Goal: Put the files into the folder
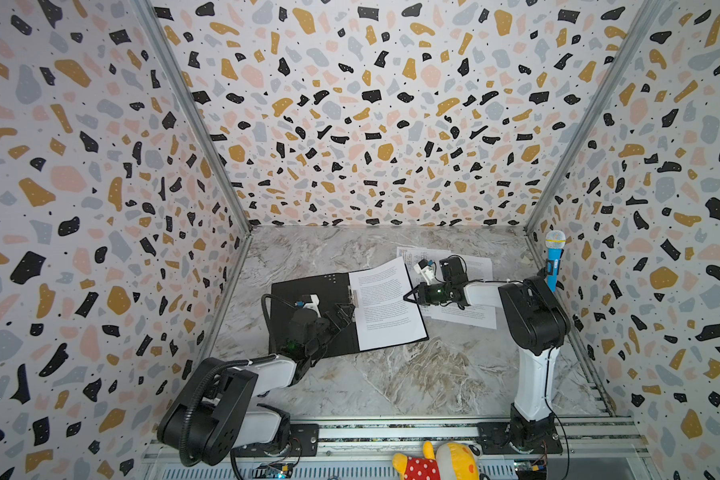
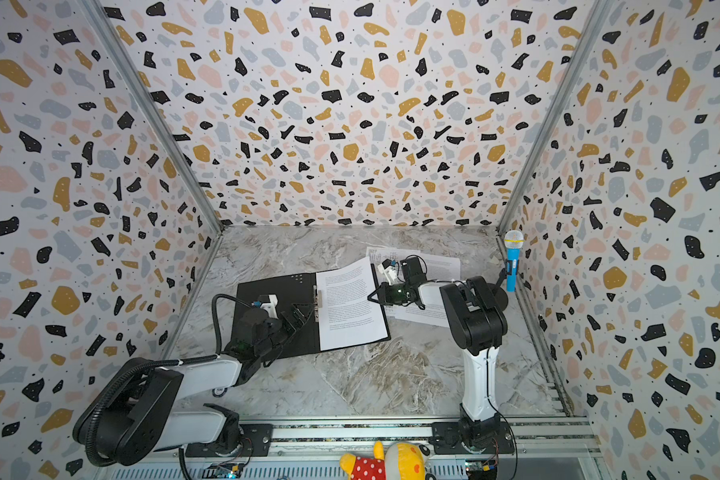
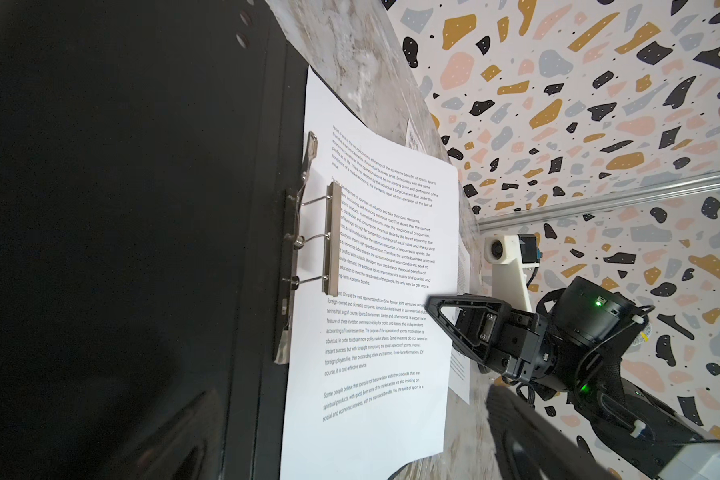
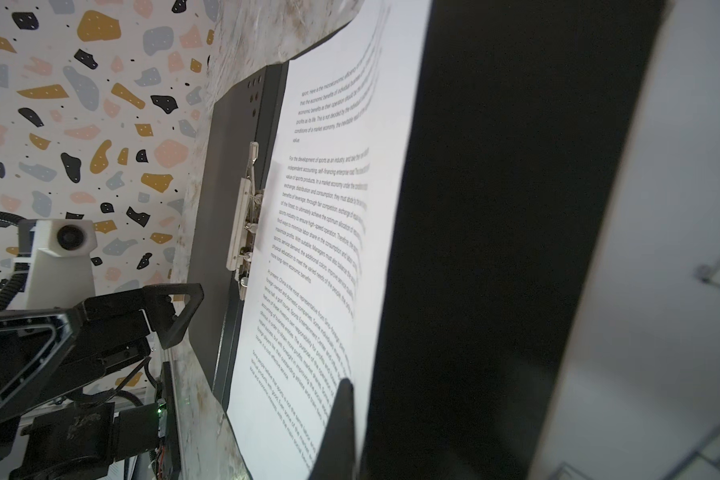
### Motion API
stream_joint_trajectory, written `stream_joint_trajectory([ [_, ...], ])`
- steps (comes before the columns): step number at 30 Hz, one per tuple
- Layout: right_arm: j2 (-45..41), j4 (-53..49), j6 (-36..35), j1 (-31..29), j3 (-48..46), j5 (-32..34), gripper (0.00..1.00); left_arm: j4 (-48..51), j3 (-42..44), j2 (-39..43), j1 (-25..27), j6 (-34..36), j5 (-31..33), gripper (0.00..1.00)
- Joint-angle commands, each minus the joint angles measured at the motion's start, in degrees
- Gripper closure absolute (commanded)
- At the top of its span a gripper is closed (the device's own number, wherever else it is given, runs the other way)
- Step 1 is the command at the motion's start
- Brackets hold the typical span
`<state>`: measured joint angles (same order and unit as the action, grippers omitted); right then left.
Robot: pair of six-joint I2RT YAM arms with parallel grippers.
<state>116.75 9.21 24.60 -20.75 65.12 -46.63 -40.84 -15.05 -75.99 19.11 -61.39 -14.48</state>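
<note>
While the open black folder (image 1: 308,293) bears one text sheet (image 1: 385,307), the left hand (image 1: 344,311) gapes empty and the right hand (image 1: 408,296) is closed on the sheet's outer edge; only wrist views resolve the clip (image 3: 332,239).

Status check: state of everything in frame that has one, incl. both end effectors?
folder: open, black inside up, lying flat.
spine clip: lever looks raised; clamping unclear.
sheet in folder: text up, on the right half.
two other sheets: outside the folder, not yet filed.
left end effector: open, over the folder's left half.
right end effector: shut, tip at the filed sheet's outer edge.
</note>
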Motion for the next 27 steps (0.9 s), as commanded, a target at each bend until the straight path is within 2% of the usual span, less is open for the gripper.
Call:
stream_joint_trajectory([
  [1, 0.2, -1.7, -0.3, -0.3, 2.1, 0.5, 0.95, -2.6, -0.1, -0.1, -0.4, -0.1, -0.3, 0.00],
  [8, -0.2, -3.5, -1.2, -0.3, 2.8, 1.5, 0.60, -2.3, -0.3, 0.2, -0.4, 0.0, -0.3, 0.01],
  [12, -1.1, -5.9, -2.3, -0.1, 3.6, 3.5, 0.51, -1.5, -0.2, 0.6, -0.4, 0.0, 0.1, 0.00],
  [18, -4.8, -8.8, -3.1, 1.1, 2.9, 8.8, 0.26, 1.8, -1.6, 2.5, -0.4, 0.8, 1.6, 0.00],
  [22, -7.8, -9.6, -4.3, 2.0, 2.2, 11.8, 0.18, 5.6, -3.7, 4.2, -0.4, 2.1, 3.0, 0.00],
  [27, -13.3, -10.3, -7.4, 2.8, -0.5, 20.2, 0.13, 7.1, -5.7, 5.2, -0.1, 2.7, 3.3, 0.00],
])
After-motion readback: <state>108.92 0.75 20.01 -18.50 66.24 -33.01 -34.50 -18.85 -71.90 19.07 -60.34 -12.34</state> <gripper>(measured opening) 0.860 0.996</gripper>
